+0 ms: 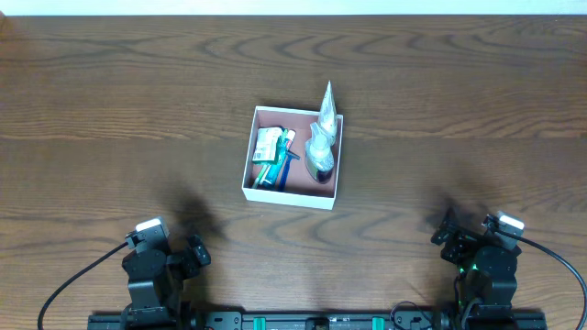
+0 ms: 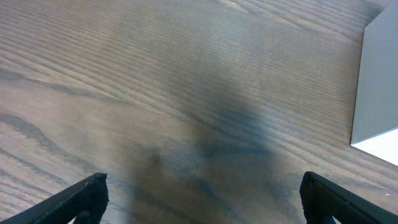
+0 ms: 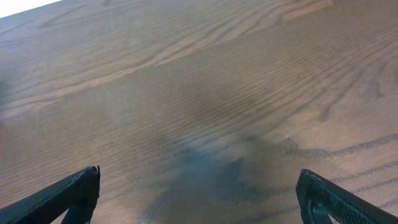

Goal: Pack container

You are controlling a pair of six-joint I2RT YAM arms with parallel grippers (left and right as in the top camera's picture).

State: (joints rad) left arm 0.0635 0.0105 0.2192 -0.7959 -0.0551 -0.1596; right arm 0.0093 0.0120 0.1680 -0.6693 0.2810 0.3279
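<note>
The container [image 1: 249, 171] is a shallow square white box with a pink-brown inside, at the middle of the table. In it lie a green and white packet [image 1: 269, 144], a blue-handled item [image 1: 278, 168] and a clear wrapped bottle [image 1: 322, 137] whose twisted tip sticks past the far rim. My left gripper [image 1: 193, 254] is open and empty near the front left edge. My right gripper [image 1: 447, 235] is open and empty near the front right edge. A white wall of the container [image 2: 376, 81] shows at the right in the left wrist view. Both wrist views show only bare wood between the fingers [image 2: 202, 196] [image 3: 199, 196].
The wooden table [image 1: 110, 110] runs across the whole view. Black cables [image 1: 78, 280] trail from each wrist camera at the front edge. A pale strip [image 1: 293, 5] lies past the table's far edge.
</note>
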